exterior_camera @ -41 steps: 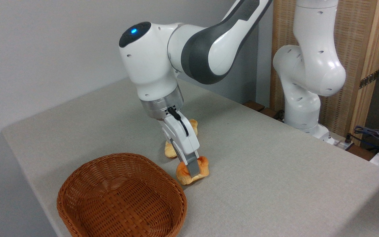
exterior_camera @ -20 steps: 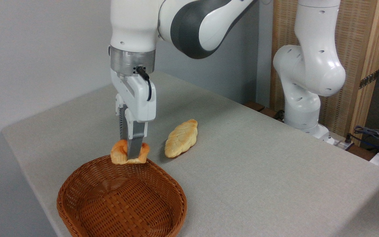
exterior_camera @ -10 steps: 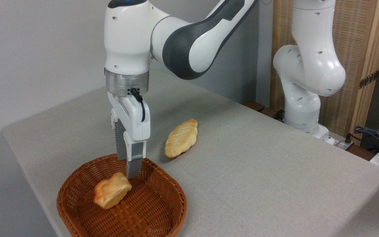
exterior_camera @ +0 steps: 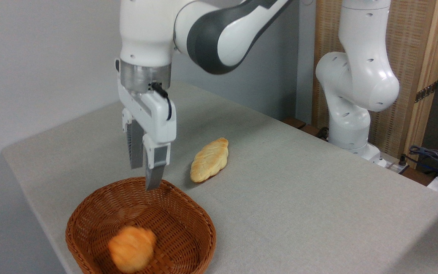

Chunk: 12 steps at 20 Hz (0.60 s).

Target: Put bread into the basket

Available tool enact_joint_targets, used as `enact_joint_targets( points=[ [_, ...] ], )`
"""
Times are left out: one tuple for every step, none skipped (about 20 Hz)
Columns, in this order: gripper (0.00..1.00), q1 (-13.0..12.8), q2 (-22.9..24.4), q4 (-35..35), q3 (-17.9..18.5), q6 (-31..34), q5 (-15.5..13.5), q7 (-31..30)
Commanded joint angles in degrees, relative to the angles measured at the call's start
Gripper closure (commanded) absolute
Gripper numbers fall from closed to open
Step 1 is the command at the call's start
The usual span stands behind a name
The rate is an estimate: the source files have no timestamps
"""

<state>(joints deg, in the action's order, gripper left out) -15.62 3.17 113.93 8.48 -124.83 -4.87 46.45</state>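
Bread (exterior_camera: 131, 249): small orange-golden bun, blurred, apparently tumbling, lying inside the basket near its front wall.
Basket (exterior_camera: 200, 224): reddish-brown wicker, sitting at the near-left corner of the tabletop (exterior_camera: 299, 198).
Gripper (exterior_camera: 145, 176): hanging above the basket's far rim, fingers (exterior_camera: 154, 171) parted and grasping nothing.
Braided loaf (exterior_camera: 209, 159): pale yellow, lying on the tabletop beyond the basket, well apart from the bun.
Task status: not yet done; the bun is in the basket, but the braided loaf is still outside it.
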Motion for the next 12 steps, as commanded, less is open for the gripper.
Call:
enact_joint_targets(
  points=[
    [0.00, -0.1, 3.2, -3.6, 0.0, 10.8, 0.0, -5.3],
    [0.00, -0.1, 3.3, -5.3, -0.1, 14.6, 1.6, -5.8],
    [0.00, -0.1, 3.4, -6.4, -0.6, 17.7, 3.1, -6.4],
    [0.00, -0.1, 3.5, -6.9, -2.0, 20.0, 4.1, -6.9],
    [0.00, -0.1, 3.6, -7.6, -2.7, 21.2, 4.7, -7.9],
    [0.00, -0.1, 4.0, -8.3, -2.9, 22.3, 5.1, -9.1],
    [0.00, -0.1, 4.3, -8.5, -2.9, 23.1, 5.2, -9.4],
    [0.00, 0.0, 4.4, -8.5, -2.7, 23.2, 5.2, -9.4],
    [0.00, -0.1, 4.4, -8.5, -2.4, 23.2, 5.1, -9.2],
    [0.00, 0.0, 4.4, -8.5, -2.4, 23.2, 5.2, -9.3],
    [0.00, 0.0, 4.4, -8.5, -2.6, 23.2, 5.3, -9.3],
    [0.00, 0.0, 4.3, -8.5, -2.7, 23.2, 5.3, -9.4]
  ],
)
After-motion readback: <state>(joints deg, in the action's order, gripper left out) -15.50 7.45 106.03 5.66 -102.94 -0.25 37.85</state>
